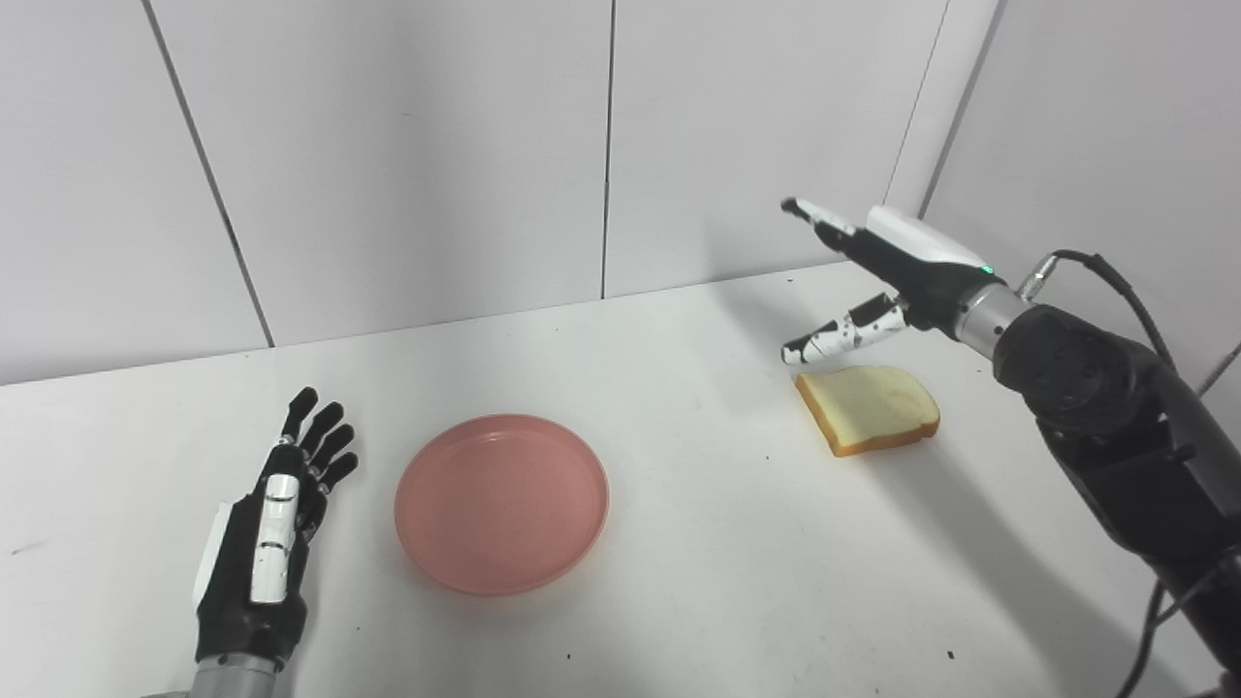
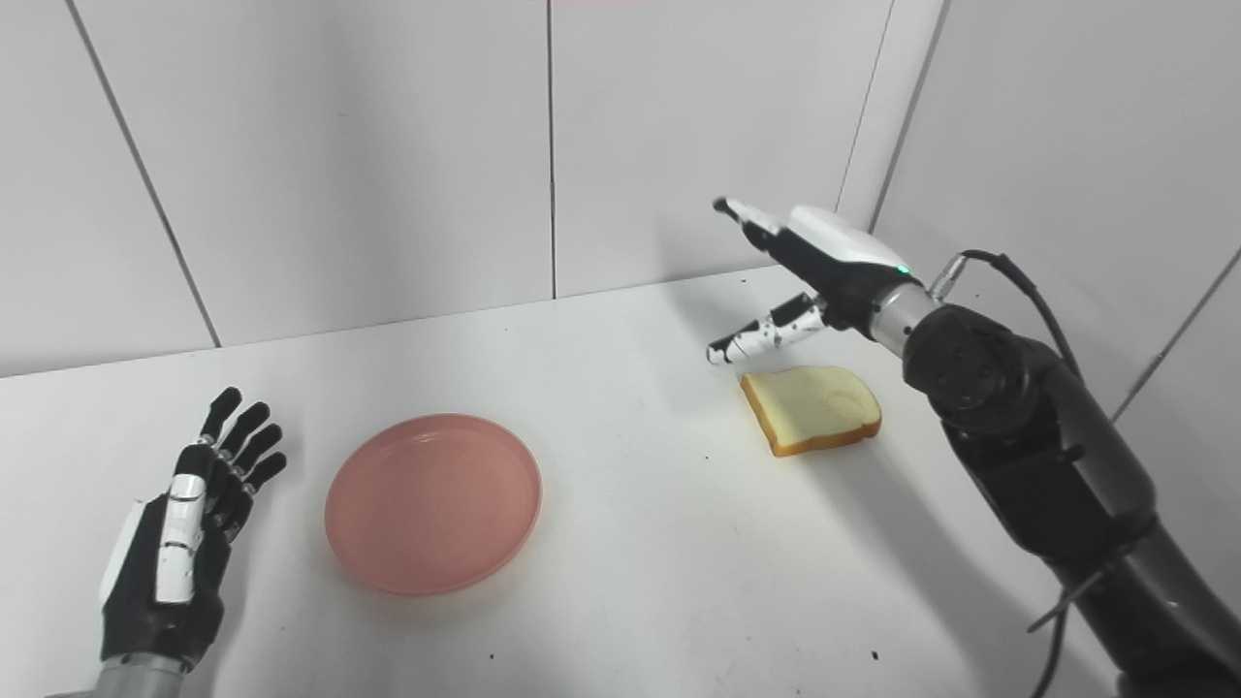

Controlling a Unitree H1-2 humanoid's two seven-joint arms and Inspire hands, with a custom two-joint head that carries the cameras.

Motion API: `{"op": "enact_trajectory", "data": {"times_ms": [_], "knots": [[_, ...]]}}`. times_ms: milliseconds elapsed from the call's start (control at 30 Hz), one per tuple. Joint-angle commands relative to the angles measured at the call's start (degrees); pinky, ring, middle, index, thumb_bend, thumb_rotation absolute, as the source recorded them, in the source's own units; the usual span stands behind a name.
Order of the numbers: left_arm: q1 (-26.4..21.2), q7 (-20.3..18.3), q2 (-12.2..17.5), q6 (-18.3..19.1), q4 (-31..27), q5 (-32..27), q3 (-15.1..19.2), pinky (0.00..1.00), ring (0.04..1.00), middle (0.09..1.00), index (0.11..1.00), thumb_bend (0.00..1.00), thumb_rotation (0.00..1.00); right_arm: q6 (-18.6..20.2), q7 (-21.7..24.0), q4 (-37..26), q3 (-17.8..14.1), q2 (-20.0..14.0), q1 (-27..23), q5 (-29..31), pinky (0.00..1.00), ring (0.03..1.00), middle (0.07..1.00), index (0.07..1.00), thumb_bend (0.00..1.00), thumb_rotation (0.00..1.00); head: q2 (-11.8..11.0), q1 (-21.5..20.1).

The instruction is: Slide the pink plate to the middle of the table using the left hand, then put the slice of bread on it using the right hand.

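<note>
The white counter carried a pink plate at lower left, likely stiff and slick. The left robot hand lay spread beside it; the right robot hand hovered spread above the bread, centre right, probably soft, best pinched edgewise.

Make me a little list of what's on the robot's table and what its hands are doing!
table: white
pink plate: empty, lying flat toward the left side of the table
slice of bread: flat on the table, to the right of the plate, not touching it
left hand: open, beside the plate's left edge, not touching it
right hand: open, raised above the bread, holding nothing
</note>
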Motion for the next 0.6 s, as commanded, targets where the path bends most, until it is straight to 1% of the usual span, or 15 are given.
{"op": "enact_trajectory", "data": {"times_ms": [0, 100, 167, 300, 367, 433, 567], "knots": [[-0.91, -0.46, 0.33, -0.46, -2.27, -0.79, 0.28, 0.89, 0.919, 0.935, 0.936, 0.59, 1.0, 1.15, 0.84, -0.3, -0.14, -3.52, -1.93, -1.34, 0.94, 1.0, 1.0, 1.0, 1.0, 0.39, 0.06, 0.05], [-0.91, -0.5, 0.49, -0.21, -2.47, -1.14, 0.14, 0.89, 0.922, 0.938, 0.938, 0.59, 1.0, -1.01, 2.18, 2.57, 1.3, -5.98, -1.96, -2.57, 0.92, 1.0, 1.0, 1.0, 1.0, 0.37, 0.17, -0.6], [-0.87, -0.59, 0.46, 0.21, -2.74, -1.56, 0.18, 0.9, 0.921, 0.938, 0.938, 0.59, 1.0, -1.71, 3.02, 4.21, 2.28, -6.9, -2.37, -3.1, 0.93, 1.0, 1.0, 1.0, 1.0, 0.37, 0.25, -0.77], [-0.85, -0.63, 0.45, 0.88, -3.26, -2.07, 0.17, 0.91, 0.923, 0.939, 0.939, 0.61, 1.0, -1.93, 4.07, 6.42, 3.75, -7.68, -3.13, -3.97, 0.92, 1.0, 1.0, 1.0, 1.0, 0.33, 0.54, -0.76], [-0.82, -0.57, 0.53, 1.28, -3.66, -2.16, 0.1, 0.91, 0.923, 0.939, 0.938, 0.61, 1.0, -2.26, 5.15, 6.69, 5.14, -8.29, -3.51, -5.29, 0.92, 1.0, 1.0, 1.0, 1.0, 0.33, 0.73, -0.65], [-0.76, -0.51, 0.66, 1.52, -3.96, -2.22, 0.08, 0.91, 0.925, 0.939, 0.937, 0.61, 1.0, -2.68, 5.86, 6.96, 6.47, -8.59, -3.81, -6.64, 0.91, 1.0, 1.0, 1.0, 1.0, 0.36, 0.78, -0.74], [-0.58, -0.52, 0.84, 2.09, -4.37, -2.52, 0.27, 0.91, 0.924, 0.938, 0.937, 0.61, 1.0, -3.03, 6.74, 8.23, 7.85, -8.21, -4.31, -8.02, 0.93, 1.0, 1.0, 1.0, 1.0, 0.35, 0.97, -0.67]]}}
